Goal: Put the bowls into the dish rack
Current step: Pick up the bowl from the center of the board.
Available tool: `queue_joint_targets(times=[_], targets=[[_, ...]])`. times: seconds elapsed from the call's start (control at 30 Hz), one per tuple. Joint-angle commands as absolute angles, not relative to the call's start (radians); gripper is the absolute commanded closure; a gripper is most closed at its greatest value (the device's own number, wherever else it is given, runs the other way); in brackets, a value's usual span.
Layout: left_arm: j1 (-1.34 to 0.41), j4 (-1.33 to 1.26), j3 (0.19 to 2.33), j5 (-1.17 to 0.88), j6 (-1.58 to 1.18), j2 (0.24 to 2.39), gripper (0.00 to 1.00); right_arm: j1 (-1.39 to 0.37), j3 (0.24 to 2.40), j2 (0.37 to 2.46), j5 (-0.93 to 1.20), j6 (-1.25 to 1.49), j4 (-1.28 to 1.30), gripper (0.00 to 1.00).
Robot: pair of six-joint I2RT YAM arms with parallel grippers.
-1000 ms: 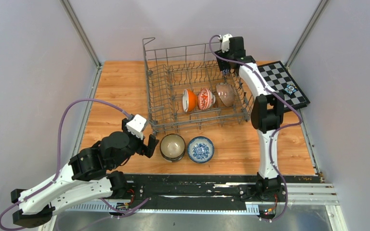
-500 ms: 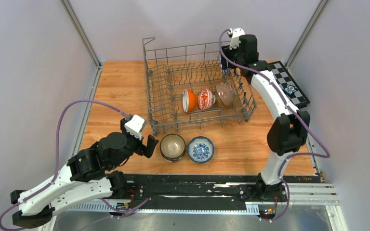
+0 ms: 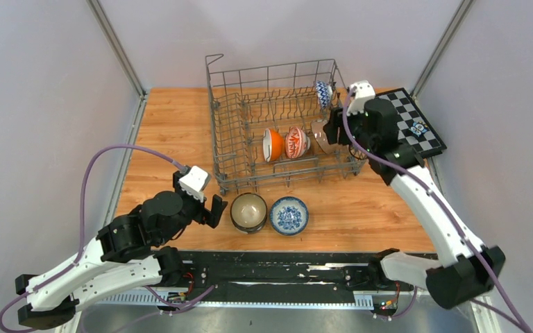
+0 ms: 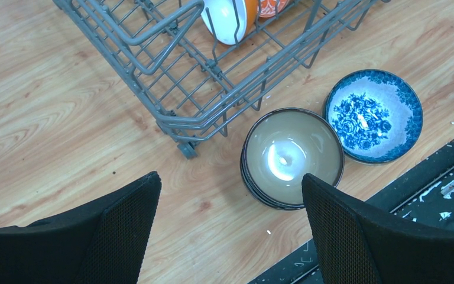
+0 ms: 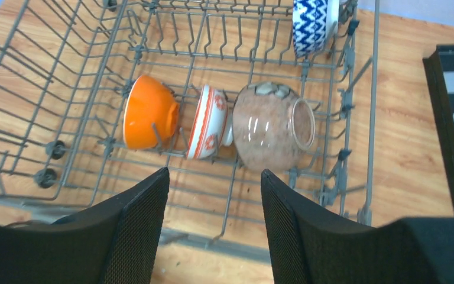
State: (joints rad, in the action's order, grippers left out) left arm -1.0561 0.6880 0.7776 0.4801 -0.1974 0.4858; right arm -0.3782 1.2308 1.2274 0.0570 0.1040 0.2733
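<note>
Four bowls (image 3: 295,142) now stand in the dish rack (image 3: 230,149), the blue-white bowl (image 3: 323,94) newly left at its upper-right corner and my right gripper (image 5: 214,174) backed off, released and empty, so only the beige bowl (image 3: 248,210) and floral bowl (image 3: 289,214) wait at lower centre beside my wide-open left gripper (image 4: 230,177).

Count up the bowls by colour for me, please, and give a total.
orange bowl: 1
red-and-white bowl: 1
speckled pinkish-brown bowl: 1
blue-and-white bowls: 2 (zigzag bowl, floral bowl)
dark-rimmed beige bowl: 1
Total: 6
</note>
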Motion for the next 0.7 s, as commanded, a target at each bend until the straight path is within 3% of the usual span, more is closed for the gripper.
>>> queue_joint_targets(times=[0.0,0.3,0.67], targets=[[-1.052,0.697,0.772,0.499,-0.198,0.469,0.10,-0.402,1.111,1.075,0.082,0.205,0.355,0.40],[-1.051,0.696,0.771,0.501,-0.199,0.461,0.09,-0.468,1.001,0.934,0.134,0.260,0.528,0.45],[-1.052,0.702,0.772,0.509,-0.204,0.463,0.09,-0.697,0.893,0.983,0.021,0.306,0.618,0.50]])
